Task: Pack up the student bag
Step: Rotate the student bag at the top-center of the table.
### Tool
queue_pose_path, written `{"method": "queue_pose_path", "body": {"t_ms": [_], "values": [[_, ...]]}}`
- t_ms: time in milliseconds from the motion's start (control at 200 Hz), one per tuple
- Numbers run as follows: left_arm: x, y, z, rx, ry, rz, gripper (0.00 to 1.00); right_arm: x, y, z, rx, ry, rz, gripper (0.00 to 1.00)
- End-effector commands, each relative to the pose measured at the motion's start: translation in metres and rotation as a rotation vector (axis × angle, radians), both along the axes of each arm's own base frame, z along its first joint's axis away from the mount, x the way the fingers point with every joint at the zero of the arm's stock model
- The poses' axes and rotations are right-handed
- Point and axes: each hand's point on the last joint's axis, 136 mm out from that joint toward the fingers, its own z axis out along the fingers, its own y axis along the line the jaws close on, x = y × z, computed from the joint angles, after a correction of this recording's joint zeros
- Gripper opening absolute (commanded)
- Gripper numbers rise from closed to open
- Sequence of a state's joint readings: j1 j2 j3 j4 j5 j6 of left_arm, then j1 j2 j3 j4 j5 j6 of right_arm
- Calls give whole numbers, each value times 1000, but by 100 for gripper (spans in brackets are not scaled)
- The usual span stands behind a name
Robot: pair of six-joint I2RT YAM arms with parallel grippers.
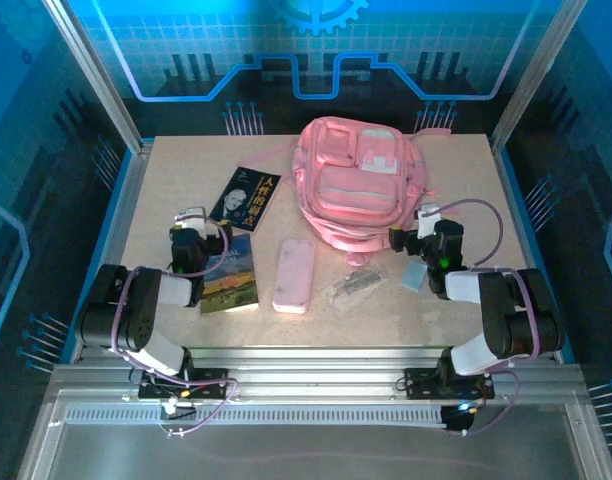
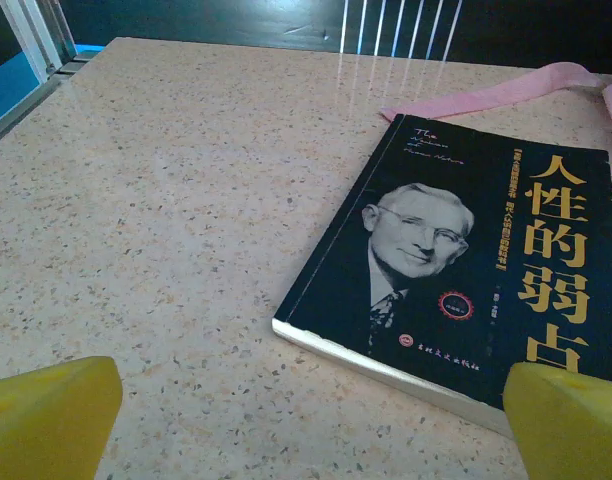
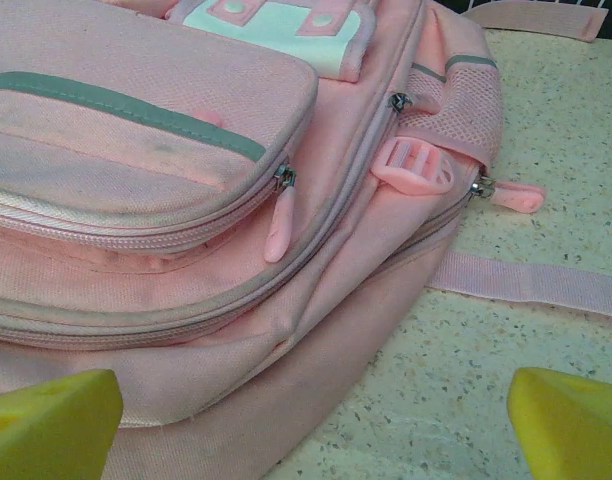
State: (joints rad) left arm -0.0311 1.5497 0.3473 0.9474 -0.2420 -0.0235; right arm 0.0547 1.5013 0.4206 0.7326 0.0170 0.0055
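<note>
The student bag (image 1: 358,185) is a large pink backpack lying at the back middle of the table, front pockets up. In the right wrist view its lower side (image 3: 186,200) and a pink zip pull (image 3: 279,225) are close in front of my right gripper (image 3: 311,430). That gripper (image 1: 426,228) is open by the bag's right near corner and holds nothing. My left gripper (image 1: 193,228) is open just short of a black book (image 1: 248,197) with a man's portrait. The book's near corner (image 2: 456,260) lies ahead of and below the yellow fingertips (image 2: 46,420).
A second book with a landscape cover (image 1: 231,275), a flat pink pencil case (image 1: 293,275), a clear plastic packet (image 1: 354,285) and a small blue item (image 1: 414,275) lie along the near middle. A bag strap (image 3: 531,282) trails on the table to the right.
</note>
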Motion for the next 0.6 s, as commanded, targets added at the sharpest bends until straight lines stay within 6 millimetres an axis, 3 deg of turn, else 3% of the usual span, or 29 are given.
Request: {"method": "queue_pose_path", "body": {"t_ms": [0,595], "values": [[6,-2,8,14,-24,-2,99,6,-2,8,-8,-24,8,100],[7,-2,8,9,-21,-5,99,6,-1,7,-5,-22,9,100]]}}
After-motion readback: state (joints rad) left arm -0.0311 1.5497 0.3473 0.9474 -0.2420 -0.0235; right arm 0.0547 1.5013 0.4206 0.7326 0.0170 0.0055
